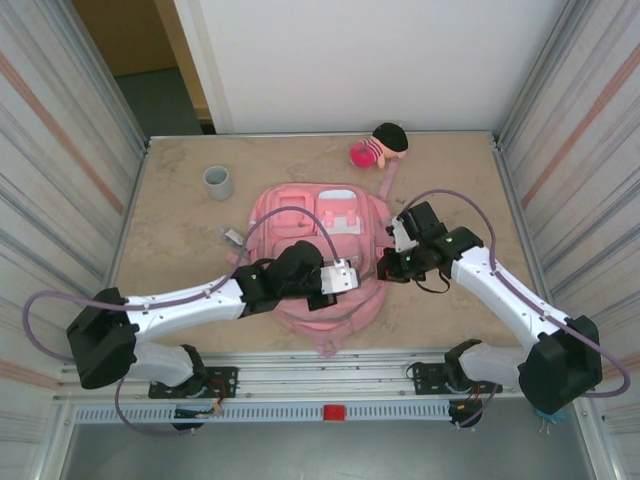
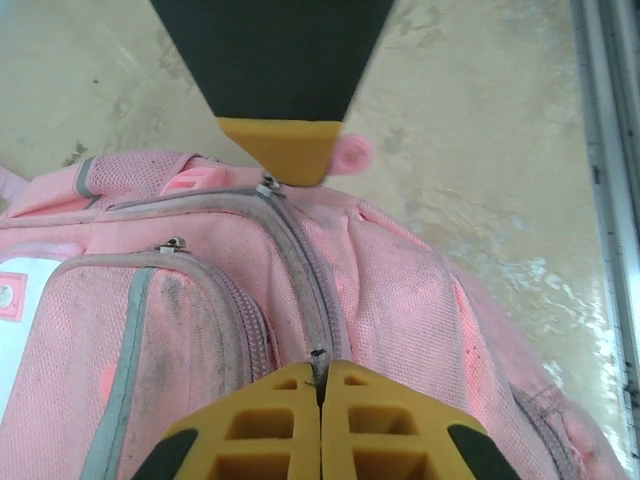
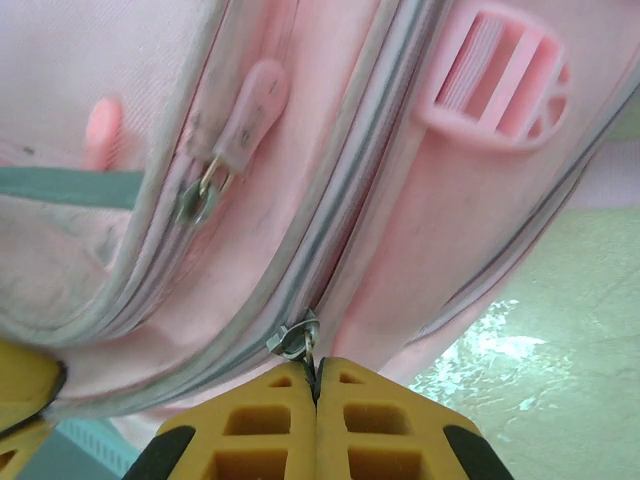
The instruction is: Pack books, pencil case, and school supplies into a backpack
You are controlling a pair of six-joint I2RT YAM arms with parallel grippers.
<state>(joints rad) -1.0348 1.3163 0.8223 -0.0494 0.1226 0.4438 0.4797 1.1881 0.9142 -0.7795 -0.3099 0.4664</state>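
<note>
left gripper (image 2: 320, 372) and right gripper (image 3: 315, 370) are each pinched together on a zipper pull (image 2: 318, 357) of the backpack (image 2: 400, 290); the zip line (image 2: 305, 265) runs straight ahead from the left tips toward the right one

I read the backpack (image 1: 362, 300) as pink mesh weave with grey zip tape and piping, white front panels edged pink, and dark grey smudges on one pocket. Its zip pull (image 3: 296, 338) is dull silver. The left gripper (image 2: 320, 388) and right gripper (image 3: 316, 388) are yellow-orange pads on black. The table (image 1: 180, 240) is mottled beige. The doll (image 1: 378, 145) is pink and black, maybe striped, too small to tell. The cup (image 1: 218, 182) is grey.
</note>
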